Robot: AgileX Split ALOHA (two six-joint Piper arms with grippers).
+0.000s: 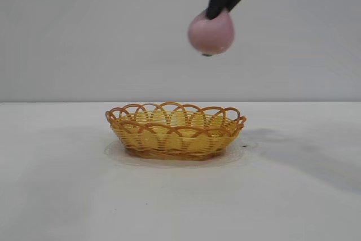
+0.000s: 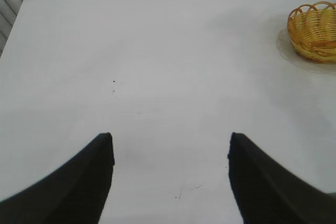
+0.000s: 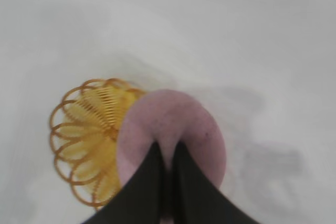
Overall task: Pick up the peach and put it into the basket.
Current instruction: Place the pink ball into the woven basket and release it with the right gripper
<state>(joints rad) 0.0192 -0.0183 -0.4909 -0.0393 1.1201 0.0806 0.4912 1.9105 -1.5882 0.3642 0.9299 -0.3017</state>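
Exterior view first, from left to right: the white table (image 1: 56,196) lies bare on its left side, and the left arm does not show in this view. Near the middle stands the basket (image 1: 175,130), yellow-orange wicker with a looped rim, resting flat on the tabletop with nothing visible inside it. Above it and toward its right end hangs the peach (image 1: 211,33), dusty pink, its small dark tip pointing down, well clear of the rim. The right gripper (image 1: 221,5) comes down from the upper edge, its dark fingers pinched together on the top of the fruit.

Left wrist view: the left gripper (image 2: 170,177) hovers over bare table with its two fingers (image 2: 79,187) spread wide apart and nothing between them; the basket (image 2: 314,31) sits far off near one edge.

Right wrist view: the closed fingers (image 3: 144,187) of the right gripper (image 3: 167,167) press into the peach (image 3: 173,124), nearly touching each other. Beneath, the basket (image 3: 86,140) is partly covered by the fruit.
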